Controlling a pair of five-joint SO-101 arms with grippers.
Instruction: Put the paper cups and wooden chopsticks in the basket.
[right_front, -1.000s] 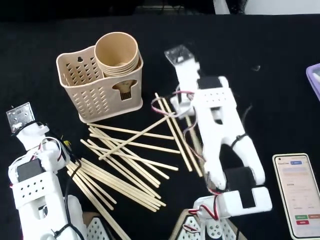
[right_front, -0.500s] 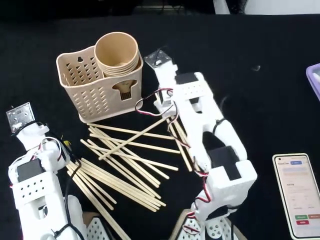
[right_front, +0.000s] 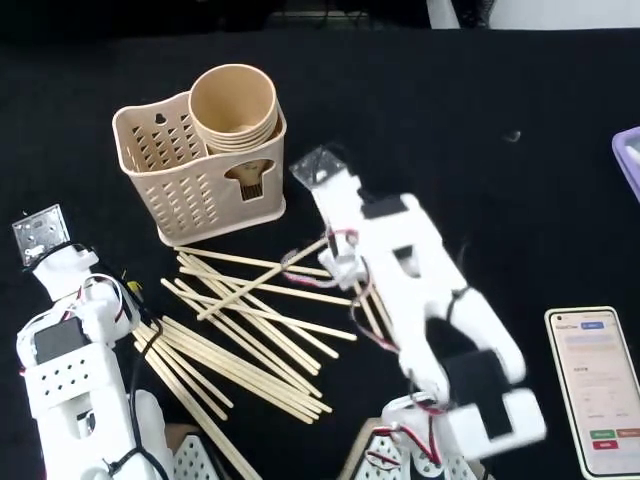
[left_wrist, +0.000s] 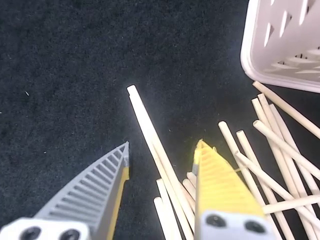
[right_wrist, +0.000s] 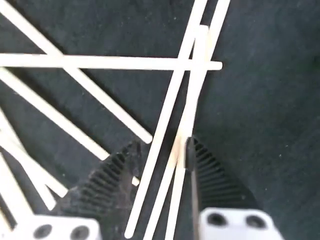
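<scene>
High view: the paper cups (right_front: 233, 105) sit stacked inside the basket (right_front: 195, 190). The wooden chopsticks (right_front: 250, 305) lie scattered on the black bench (right_front: 480, 100) just in front of it.

Left wrist view: the left gripper (left_wrist: 161, 152) is spread wide above chopstick ends.

Right wrist view: the right gripper (right_wrist: 161, 147) is released, its jaws straddling a few chopsticks.

Left arm (right_front: 70, 380) was a white printed shell with a black servo block, a perforated white panel, a black cable looped alongside and a greyish square plate with screw holes. Right arm (right_front: 420, 290) had the same white shell, black servo blocks, looped red, white and black wires and a similar plate. Left tool (left_wrist: 161, 150) had one grey ribbed finger edged yellow and one yellow finger. Right tool (right_wrist: 161, 145) had dark ribbed fingers. Both bases were white with dark screws.
</scene>
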